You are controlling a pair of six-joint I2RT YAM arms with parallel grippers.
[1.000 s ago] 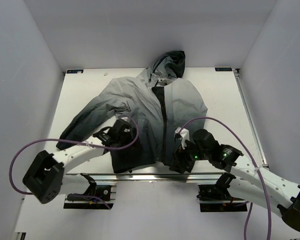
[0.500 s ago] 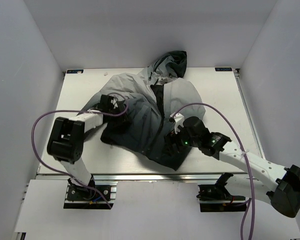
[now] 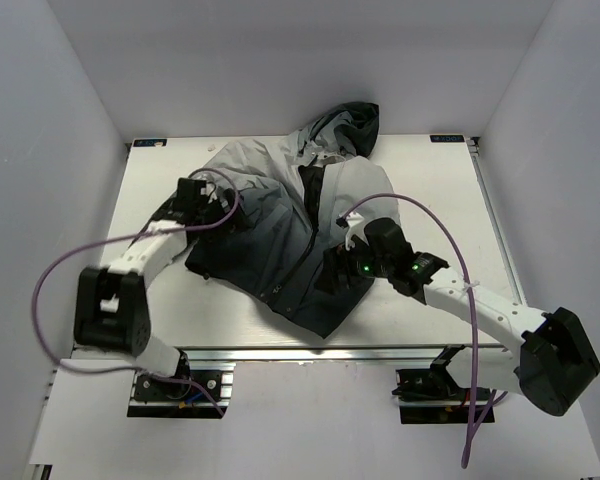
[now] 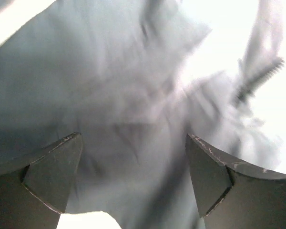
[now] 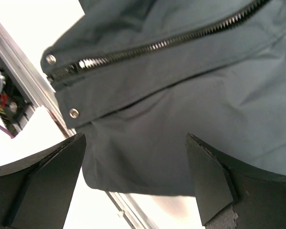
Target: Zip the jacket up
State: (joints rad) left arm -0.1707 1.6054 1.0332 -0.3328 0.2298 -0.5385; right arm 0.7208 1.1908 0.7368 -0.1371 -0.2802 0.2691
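The jacket (image 3: 280, 235) lies crumpled in the middle of the table, light grey at the shoulders and black at the hem, with its hood (image 3: 347, 122) at the far edge. My left gripper (image 3: 216, 198) is at its left shoulder, and in the left wrist view it (image 4: 133, 176) stands open over grey fabric (image 4: 109, 95). My right gripper (image 3: 336, 272) hovers over the black hem on the right. In the right wrist view it (image 5: 136, 181) is open above dark fabric, with the zipper (image 5: 157, 45) and two snaps (image 5: 74, 113) beyond it.
The white table (image 3: 440, 190) is walled in on three sides. A metal rail (image 3: 280, 350) runs along its near edge and shows in the right wrist view as the rail (image 5: 24, 102). Purple cables (image 3: 70, 270) loop off both arms.
The jacket has been dragged away from the near edge and bunched up, its left sleeve folded in. My left arm moved a little forward and slightly left. My right arm reached forward.
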